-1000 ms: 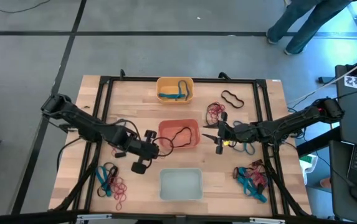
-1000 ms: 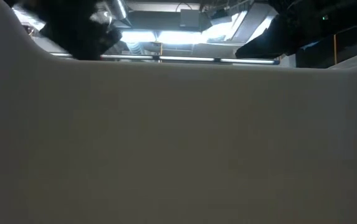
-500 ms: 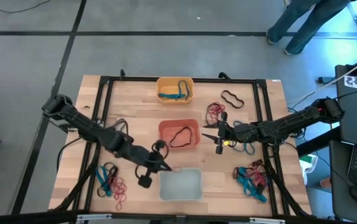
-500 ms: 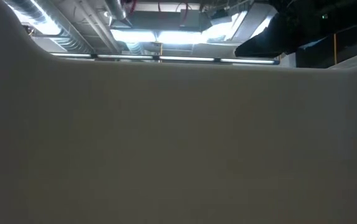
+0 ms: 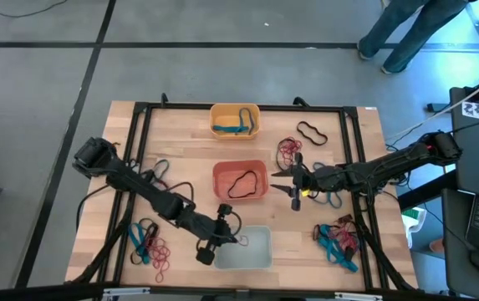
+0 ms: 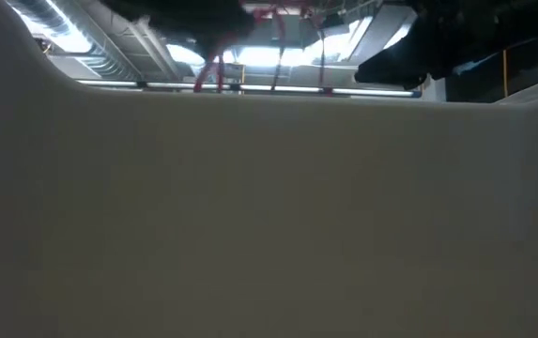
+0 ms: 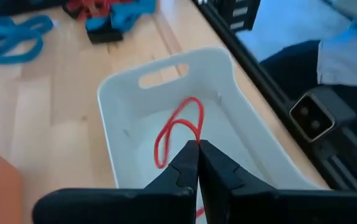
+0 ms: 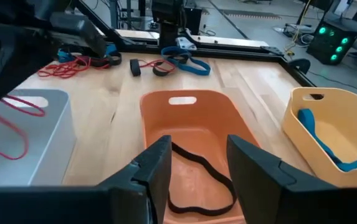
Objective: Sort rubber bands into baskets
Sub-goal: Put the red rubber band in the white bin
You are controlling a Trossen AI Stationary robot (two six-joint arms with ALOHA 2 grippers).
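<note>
Over the whitish basket (image 7: 166,118), the left hand (image 7: 195,149) pinches a red band (image 7: 177,130), right hand (image 8: 194,158) released; loose piles (image 5: 149,244) remain on the bench (image 5: 180,159).

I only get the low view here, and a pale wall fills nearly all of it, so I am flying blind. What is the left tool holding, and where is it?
Observer: The left tool is shut on a red rubber band, hanging over the whitish basket.
Operator: Is that basket empty otherwise?
Observer: In the left wrist view I see nothing else in it.
Operator: And the right arm?
Observer: The right tool is open, hovering by the red-orange basket, which holds a black band.
Operator: Anything in the third basket?
Observer: The yellow basket holds a blue band.
</note>
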